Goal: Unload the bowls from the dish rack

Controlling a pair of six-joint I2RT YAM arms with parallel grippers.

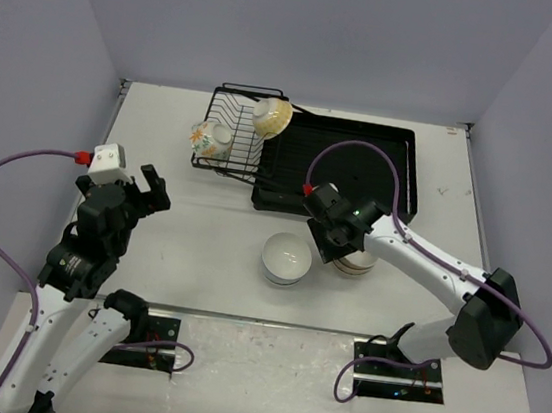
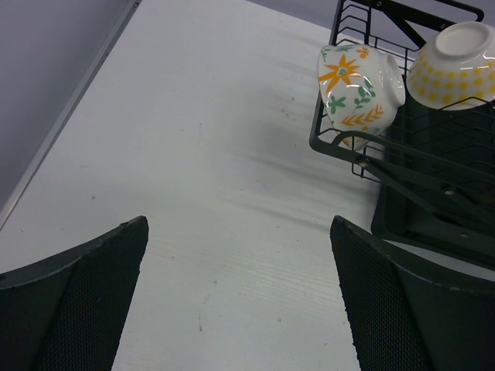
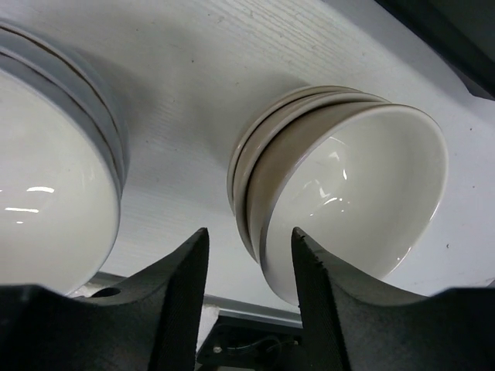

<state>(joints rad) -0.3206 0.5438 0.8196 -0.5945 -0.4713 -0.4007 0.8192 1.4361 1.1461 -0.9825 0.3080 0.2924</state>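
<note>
The black wire dish rack [image 1: 231, 161] holds a white bowl with orange flowers [image 1: 209, 138] on its side and a yellow-patterned bowl [image 1: 272, 117]. Both also show in the left wrist view, the flowered bowl [image 2: 356, 93] and the yellow bowl [image 2: 456, 66]. A stack of white bowls [image 1: 286, 258] and a stack of cream bowls [image 1: 359, 267] stand on the table. My right gripper [image 3: 249, 239] is open, its fingers straddling the rim of the top cream bowl [image 3: 348, 185]. My left gripper [image 2: 240, 224] is open and empty above bare table, left of the rack.
The rack's shallow black drain tray [image 1: 364, 142] lies behind the bowl stacks. The white stack [image 3: 46, 193] sits close to the left of the right gripper. Grey walls close in the table at the back and sides.
</note>
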